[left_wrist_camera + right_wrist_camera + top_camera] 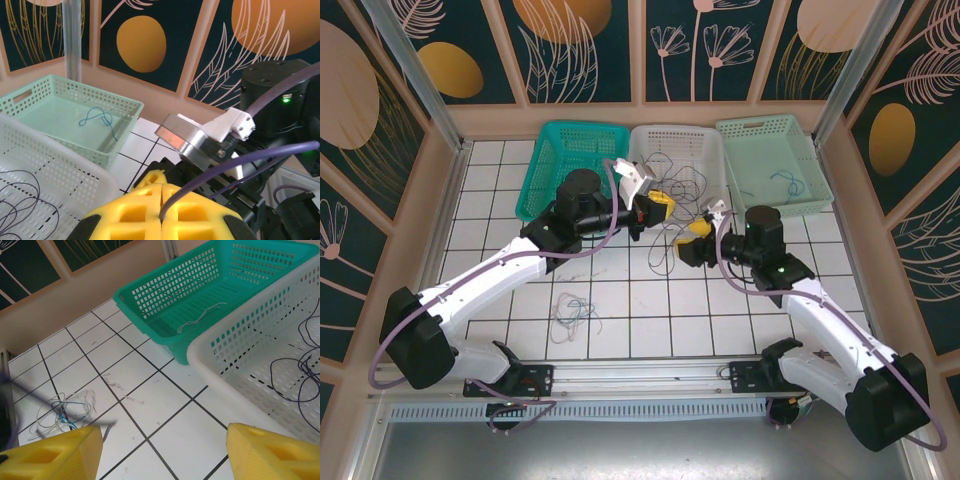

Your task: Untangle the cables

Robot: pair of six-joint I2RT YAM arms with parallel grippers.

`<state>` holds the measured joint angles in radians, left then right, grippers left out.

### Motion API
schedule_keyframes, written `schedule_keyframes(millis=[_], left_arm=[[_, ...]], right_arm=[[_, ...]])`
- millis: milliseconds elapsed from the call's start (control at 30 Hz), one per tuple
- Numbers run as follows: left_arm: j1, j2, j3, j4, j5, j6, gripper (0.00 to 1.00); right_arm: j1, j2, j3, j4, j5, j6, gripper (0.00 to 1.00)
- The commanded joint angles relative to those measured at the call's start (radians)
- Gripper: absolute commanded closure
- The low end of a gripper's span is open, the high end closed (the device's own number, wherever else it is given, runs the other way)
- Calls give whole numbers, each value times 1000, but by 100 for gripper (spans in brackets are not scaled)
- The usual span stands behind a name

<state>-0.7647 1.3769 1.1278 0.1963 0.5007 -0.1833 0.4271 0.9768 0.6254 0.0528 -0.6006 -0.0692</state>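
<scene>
A loose tangle of blue and pale cables (572, 310) lies on the tiles, also seen in the right wrist view (62, 412). Dark cables (685, 180) loop inside the white basket (680, 132) and hang over its front edge. My left gripper (658, 208) hovers in front of that basket. Its yellow fingers (162, 192) are shut on a dark cable (240, 162) that leaves the seam toward the right arm. My right gripper (695, 232) is close beside it and stands open (165, 440) with nothing between its fingers. A blurred dark strand (75, 402) passes by its left finger.
A teal basket (545, 180) at the back left holds a pale cable (200, 319). A pale green basket (820, 185) at the back right holds a blue cable (97, 117). Wooden walls enclose the tiled table on three sides.
</scene>
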Motion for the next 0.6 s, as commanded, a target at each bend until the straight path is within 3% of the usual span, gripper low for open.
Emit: schedule_keyframes(millis=[0,367,567], left_arm=[[5,-25,-3,70,46,-30,100],[5,-29,-29,151,87,-83,100],[4,-29,-37,150,64,-79,100]], right_arm=[[5,20,13,95,-33,2,33],[8,34,22,214,-96,56,34],[15,-15,7,154,-105,49,35]])
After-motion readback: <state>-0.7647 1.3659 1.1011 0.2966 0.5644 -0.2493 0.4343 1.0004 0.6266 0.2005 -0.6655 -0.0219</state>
